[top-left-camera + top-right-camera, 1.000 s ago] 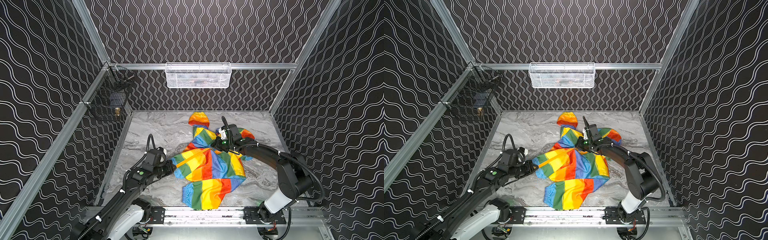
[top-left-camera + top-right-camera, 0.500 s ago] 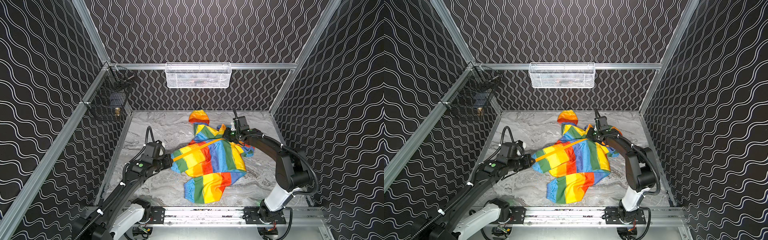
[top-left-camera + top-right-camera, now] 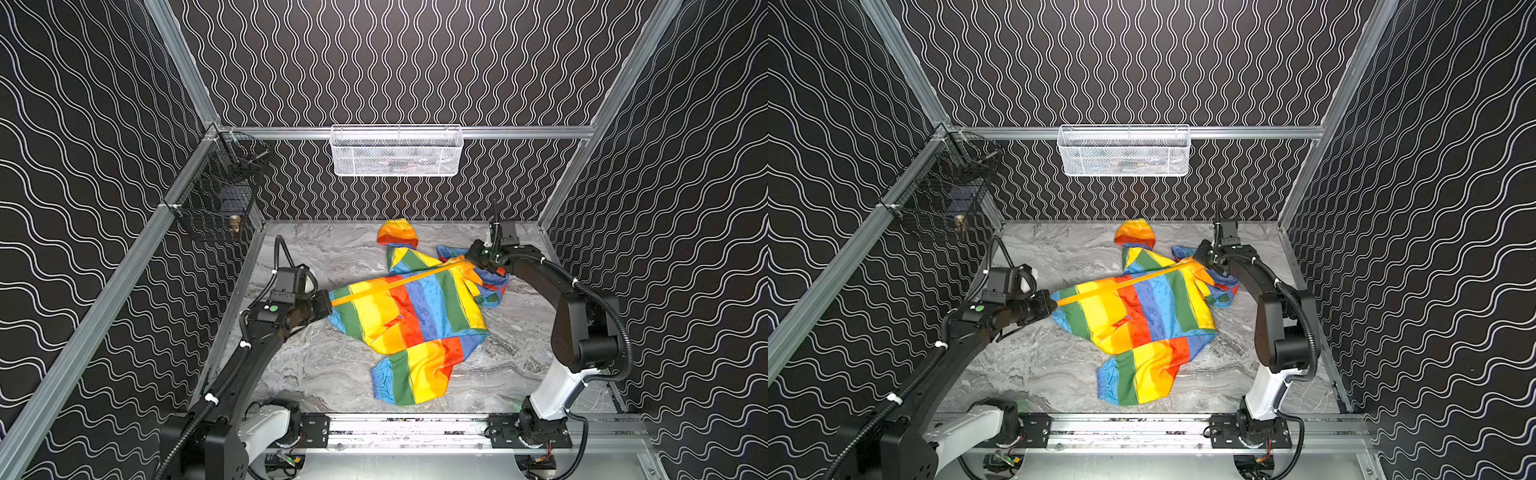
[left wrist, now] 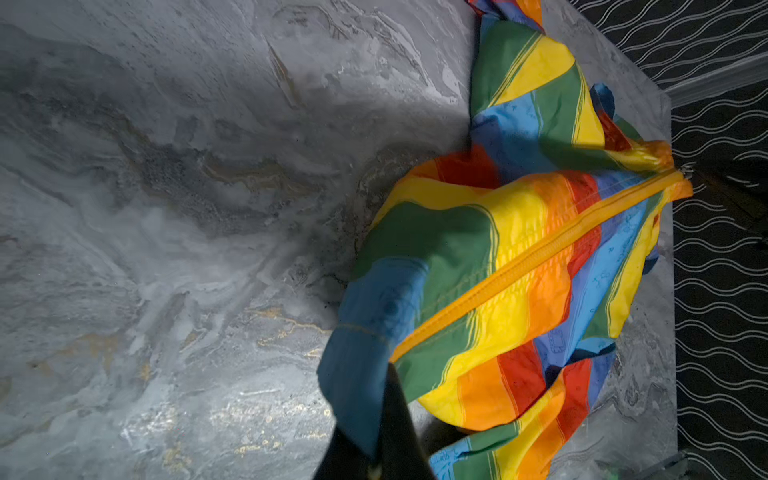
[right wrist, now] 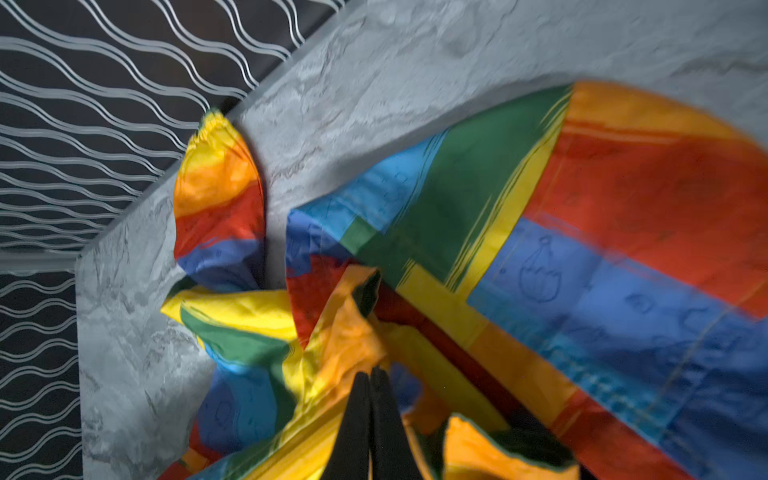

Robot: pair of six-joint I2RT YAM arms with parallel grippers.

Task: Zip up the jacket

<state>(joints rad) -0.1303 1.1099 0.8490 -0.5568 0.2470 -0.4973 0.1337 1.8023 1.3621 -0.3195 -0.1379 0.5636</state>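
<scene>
Jacket (image 3: 415, 316) lay mid-table (image 3: 324, 365). Orange zipper band (image 3: 395, 282) was taut, and its teeth looked joined along the whole visible run. Zipping judged done or nearly so, with only lifting and release left. Left gripper (image 3: 328, 301) was clenched on the hem end, right gripper (image 3: 467, 259) on the collar end. Long axis ran diagonally, hem near-left, collar far-right, hood (image 3: 397, 232) towards the right.

Bare table (image 3: 316, 365) front-left, jacket (image 3: 419, 307) filling centre, far-right corner seemingly cramped
</scene>
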